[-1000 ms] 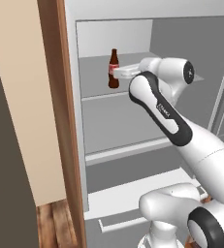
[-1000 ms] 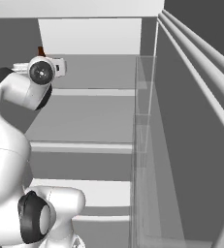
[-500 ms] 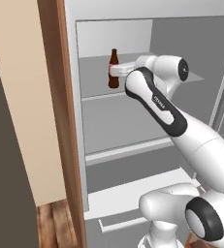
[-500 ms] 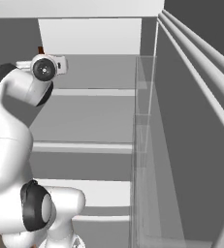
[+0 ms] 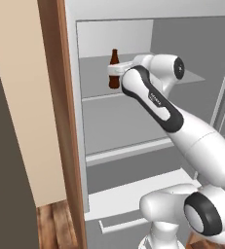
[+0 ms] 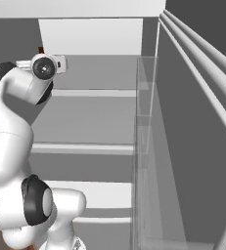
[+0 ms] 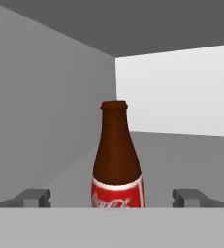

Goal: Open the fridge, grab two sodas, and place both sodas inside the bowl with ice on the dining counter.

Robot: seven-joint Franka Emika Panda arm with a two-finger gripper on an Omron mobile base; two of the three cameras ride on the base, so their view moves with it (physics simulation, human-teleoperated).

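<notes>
Bottle (image 7: 117, 160) base cut off; in right base view mostly arm-hidden.

Dark-brown bottle (image 7: 117, 160), red label

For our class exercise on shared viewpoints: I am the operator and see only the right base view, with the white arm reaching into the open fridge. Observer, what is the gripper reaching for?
Observer: A dark-brown bottle with a red label stands upright right ahead of the gripper.
Operator: Are the jaws closed on it?
Observer: No, the fingertips stand wide apart, one on each side of it, not touching.
Operator: Which shelf is it on?
Observer: The upper shelf, near the fridge's left wall.
</notes>
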